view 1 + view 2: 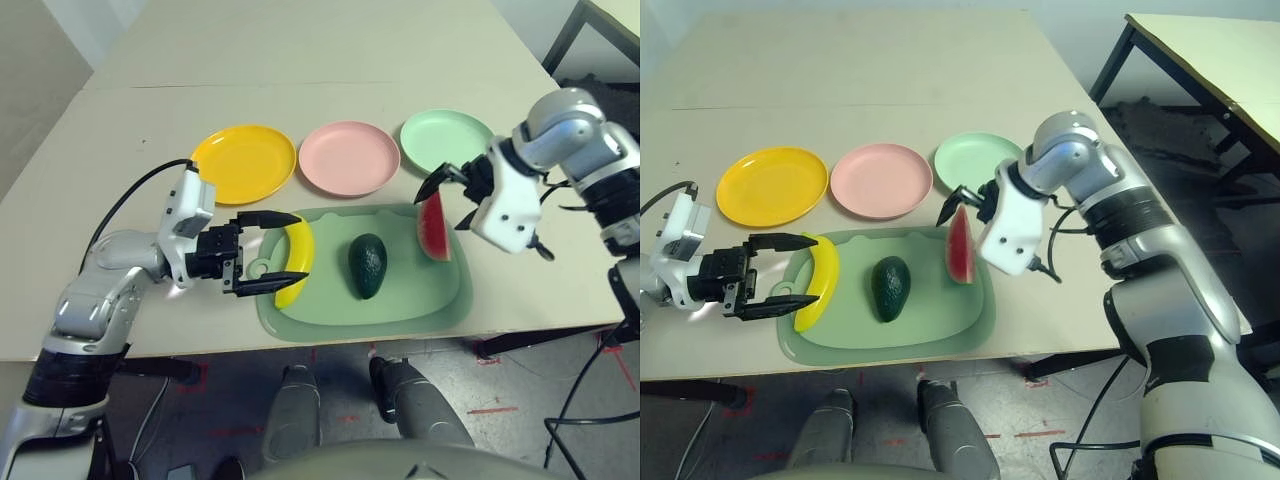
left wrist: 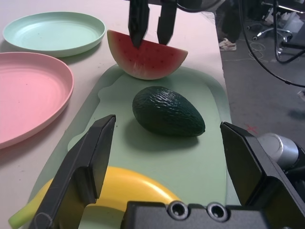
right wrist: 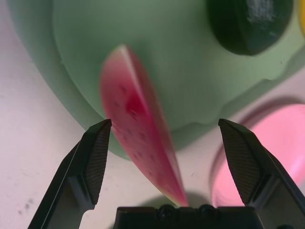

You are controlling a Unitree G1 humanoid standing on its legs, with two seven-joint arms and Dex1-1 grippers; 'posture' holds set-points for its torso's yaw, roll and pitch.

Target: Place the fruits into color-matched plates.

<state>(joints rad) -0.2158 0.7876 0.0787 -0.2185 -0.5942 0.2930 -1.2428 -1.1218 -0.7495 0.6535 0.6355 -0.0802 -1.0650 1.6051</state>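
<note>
A yellow banana [image 1: 298, 262], a dark green avocado [image 1: 367, 264] and a red watermelon wedge [image 1: 433, 228] lie on a pale green mat [image 1: 400, 310]. Behind the mat stand the yellow plate [image 1: 243, 162], the pink plate [image 1: 349, 157] and the mint green plate [image 1: 445, 140], each with nothing on it. My left gripper [image 1: 300, 248] is open at the mat's left end, with the banana [image 2: 119, 188] below its fingers. Over the mat's far right corner my right gripper [image 1: 440, 210] is open and straddles the upright watermelon wedge [image 3: 138, 143], with a gap on each side.
The mat lies close to the table's front edge [image 1: 300, 345]. A black cable [image 1: 130, 200] loops from my left wrist across the table. A second table with dark legs [image 1: 1200, 50] stands off to the far right.
</note>
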